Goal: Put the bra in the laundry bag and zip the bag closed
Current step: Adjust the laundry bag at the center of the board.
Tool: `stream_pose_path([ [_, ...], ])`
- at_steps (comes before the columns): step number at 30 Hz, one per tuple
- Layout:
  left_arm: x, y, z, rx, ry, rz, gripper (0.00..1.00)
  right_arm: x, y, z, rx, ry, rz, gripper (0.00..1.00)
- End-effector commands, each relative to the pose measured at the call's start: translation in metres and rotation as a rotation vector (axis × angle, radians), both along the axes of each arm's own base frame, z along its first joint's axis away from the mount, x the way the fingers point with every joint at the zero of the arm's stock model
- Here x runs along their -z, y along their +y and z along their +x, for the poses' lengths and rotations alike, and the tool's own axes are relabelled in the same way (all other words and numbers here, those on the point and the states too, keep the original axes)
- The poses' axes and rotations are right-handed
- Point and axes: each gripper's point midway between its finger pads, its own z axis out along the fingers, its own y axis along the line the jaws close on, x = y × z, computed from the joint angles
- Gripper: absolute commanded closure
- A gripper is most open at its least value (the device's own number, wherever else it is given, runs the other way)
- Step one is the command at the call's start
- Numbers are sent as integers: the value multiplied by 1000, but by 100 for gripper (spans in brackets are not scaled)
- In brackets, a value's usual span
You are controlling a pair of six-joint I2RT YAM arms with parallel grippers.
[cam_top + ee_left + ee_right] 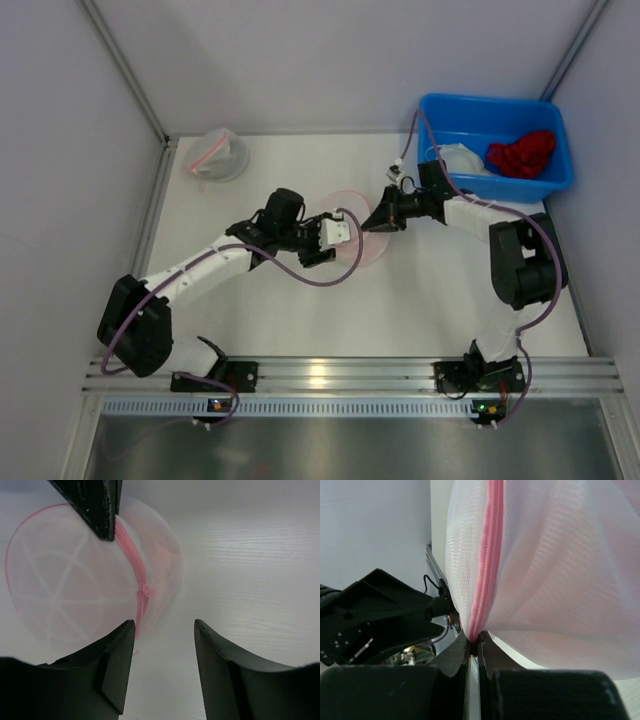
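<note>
2 arms [205,268] [505,245], 2 mesh laundry bags [362,247] [218,155], 1 blue bin [470,106], 1 red garment [522,152], 1 white item [462,158]

On table [300,320], laundry bag [365,250] between left tool [164,625] and right tool [474,642]

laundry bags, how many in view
2. One laundry bag lies mid-table, its pink zipper seam pinched by the right gripper; a second bag sits in the far left corner. The pale item in the blue bin might be another; cannot tell.
</note>
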Motion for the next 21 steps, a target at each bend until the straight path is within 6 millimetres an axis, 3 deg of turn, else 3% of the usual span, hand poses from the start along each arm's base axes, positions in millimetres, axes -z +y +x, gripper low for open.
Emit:
stream_pose_path([
  [1,-1,-13,19,101,-208,63,44,-10,14,-1,-72,-74,-1,100],
  [10,36,-6,45,72,-325,204,51,-14,16,-8,-124,-95,0,100],
  [13,38,-7,50,67,-342,210,64,-16,19,-10,-146,-108,-5,100],
  [15,32,-10,50,63,-334,190,79,-17,21,-10,-153,-113,-4,100],
  [16,26,-15,48,66,-328,164,95,-17,23,-8,-155,-118,-3,100],
  [17,19,-17,45,44,-277,135,100,-19,24,-6,-151,-122,-6,98],
  [21,-8,-24,27,-48,-70,52,100,-31,24,13,-117,-195,-35,72],
])
